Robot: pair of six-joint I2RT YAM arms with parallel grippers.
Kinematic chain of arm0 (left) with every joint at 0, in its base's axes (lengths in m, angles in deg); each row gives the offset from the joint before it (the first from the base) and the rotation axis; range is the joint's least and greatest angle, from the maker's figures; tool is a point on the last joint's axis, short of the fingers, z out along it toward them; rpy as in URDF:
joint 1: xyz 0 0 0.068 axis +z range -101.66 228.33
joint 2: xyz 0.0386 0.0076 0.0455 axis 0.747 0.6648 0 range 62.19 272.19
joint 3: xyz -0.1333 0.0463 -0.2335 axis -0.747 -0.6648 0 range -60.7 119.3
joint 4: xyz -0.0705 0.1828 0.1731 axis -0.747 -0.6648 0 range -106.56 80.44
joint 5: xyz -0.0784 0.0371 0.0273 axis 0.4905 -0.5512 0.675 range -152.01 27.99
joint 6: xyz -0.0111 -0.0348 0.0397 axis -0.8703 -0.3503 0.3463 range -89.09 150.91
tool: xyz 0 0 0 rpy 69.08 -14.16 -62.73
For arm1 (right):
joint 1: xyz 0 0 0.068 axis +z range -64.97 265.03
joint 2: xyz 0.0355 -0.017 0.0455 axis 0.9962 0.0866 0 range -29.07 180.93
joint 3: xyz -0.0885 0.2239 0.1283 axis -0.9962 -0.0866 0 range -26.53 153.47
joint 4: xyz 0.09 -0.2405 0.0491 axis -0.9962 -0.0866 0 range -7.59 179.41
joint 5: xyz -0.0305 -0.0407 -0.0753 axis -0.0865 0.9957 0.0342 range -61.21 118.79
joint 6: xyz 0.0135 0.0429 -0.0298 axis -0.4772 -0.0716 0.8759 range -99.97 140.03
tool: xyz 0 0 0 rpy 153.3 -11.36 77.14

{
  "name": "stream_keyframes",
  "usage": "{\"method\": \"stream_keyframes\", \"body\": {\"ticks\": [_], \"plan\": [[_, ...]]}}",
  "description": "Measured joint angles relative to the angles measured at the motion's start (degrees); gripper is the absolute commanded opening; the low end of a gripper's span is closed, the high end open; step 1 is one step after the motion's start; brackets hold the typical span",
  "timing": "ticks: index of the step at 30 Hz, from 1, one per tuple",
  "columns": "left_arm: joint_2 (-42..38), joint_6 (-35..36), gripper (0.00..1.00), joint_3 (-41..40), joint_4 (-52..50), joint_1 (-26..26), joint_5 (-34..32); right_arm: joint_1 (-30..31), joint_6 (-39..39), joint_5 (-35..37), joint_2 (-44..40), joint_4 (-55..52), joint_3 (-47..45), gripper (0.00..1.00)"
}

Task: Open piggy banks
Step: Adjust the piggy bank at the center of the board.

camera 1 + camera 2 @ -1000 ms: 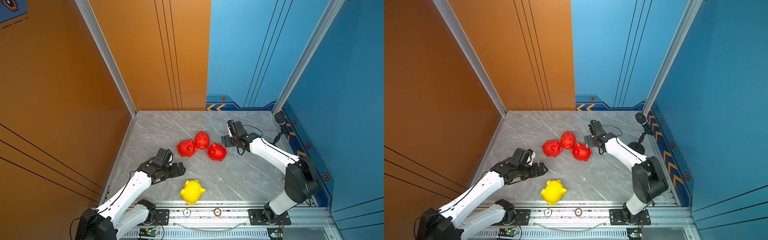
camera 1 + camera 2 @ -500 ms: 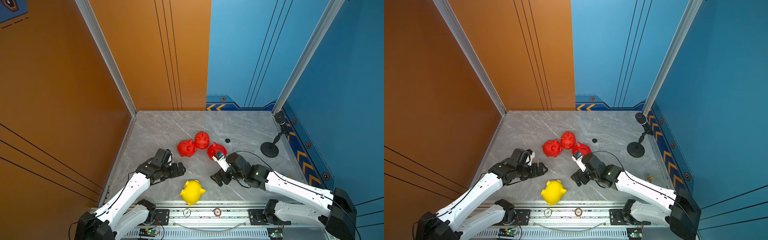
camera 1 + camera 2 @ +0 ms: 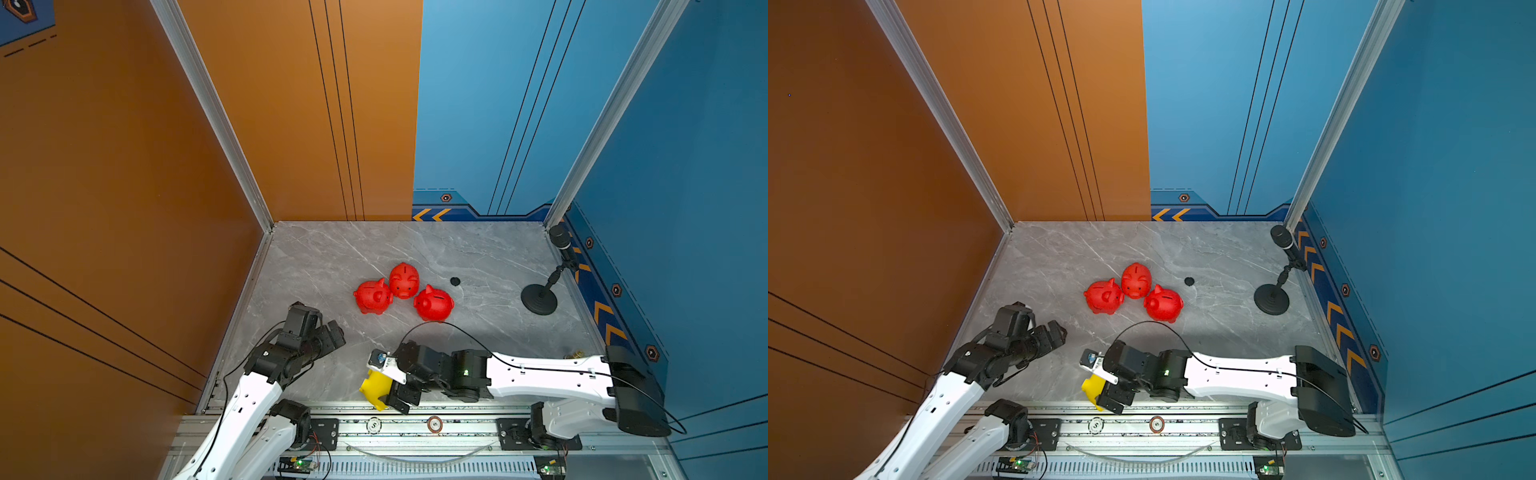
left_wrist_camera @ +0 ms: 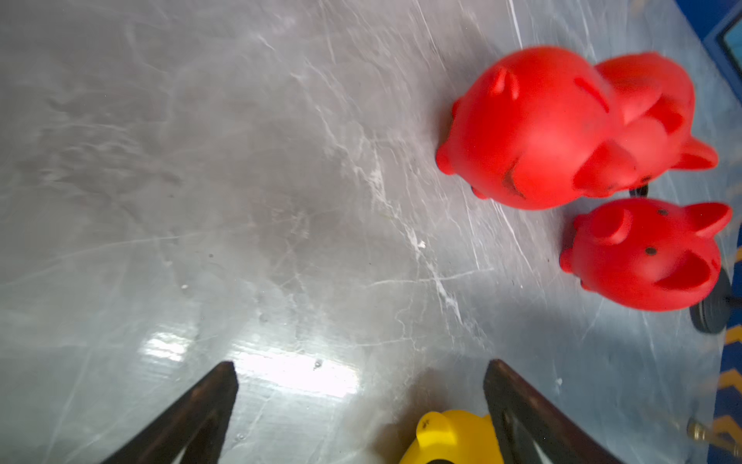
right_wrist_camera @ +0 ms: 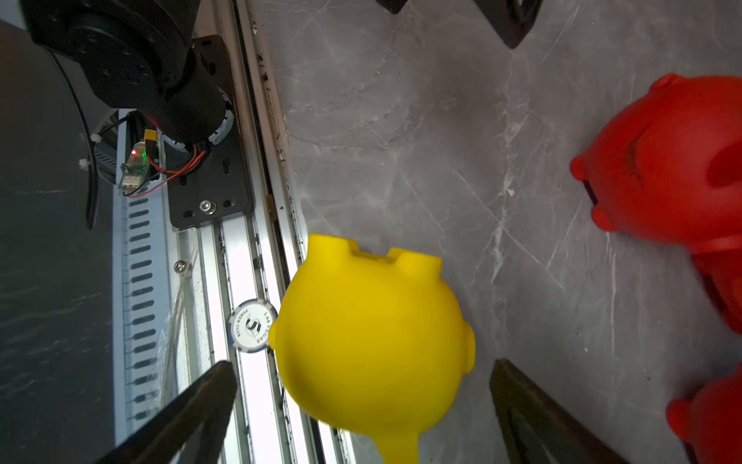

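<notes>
The table [image 3: 332, 257] looks like polished grey marble, smooth and shiny, with bright reflections. The red piggy banks [image 3: 433, 303] are smooth plastic with a soft gloss; the yellow piggy bank [image 5: 373, 345] looks slightly duller. The near rail [image 3: 465, 424] is bare brushed metal. The microphone stand [image 3: 539, 300] at the right is matt black.

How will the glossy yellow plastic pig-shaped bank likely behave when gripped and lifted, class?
The glossy yellow plastic pig-shaped bank is smooth and rounded, so probably slippery for the open right pincer. It looks like hollow moulded plastic, so likely light and stiff. Nudged, its round belly and stubby feet could let it roll toward the metal rail.
</notes>
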Motion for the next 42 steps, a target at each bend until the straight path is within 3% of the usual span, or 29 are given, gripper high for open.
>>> {"method": "stream_keyframes", "body": {"ticks": [13, 24, 28, 36, 42], "plan": [[-14.4, -5.7, 0.98, 0.0, -7.0, 1.1, -11.8, 1.3, -1.0, 12.9, 18.8, -7.0, 17.1, 0.98], [-15.1, -6.4, 0.98, -0.4, -7.0, 1.0, -12.8, -10.4, -8.3, 14.8, 20.2, -12.9, 19.0, 0.97], [-13.9, -4.7, 0.98, -1.1, -5.3, 1.0, -9.8, -14.1, -10.6, 14.6, 19.1, -13.2, 17.4, 0.97], [-7.1, 0.0, 0.98, -3.7, 3.9, 0.5, 5.4, -16.4, -11.4, 11.6, 12.1, -10.4, 9.8, 0.97], [-1.7, 1.5, 0.98, -4.6, 9.6, -5.3, 11.5, -17.5, -11.7, 9.6, 10.5, -7.1, 7.5, 0.98]]}}
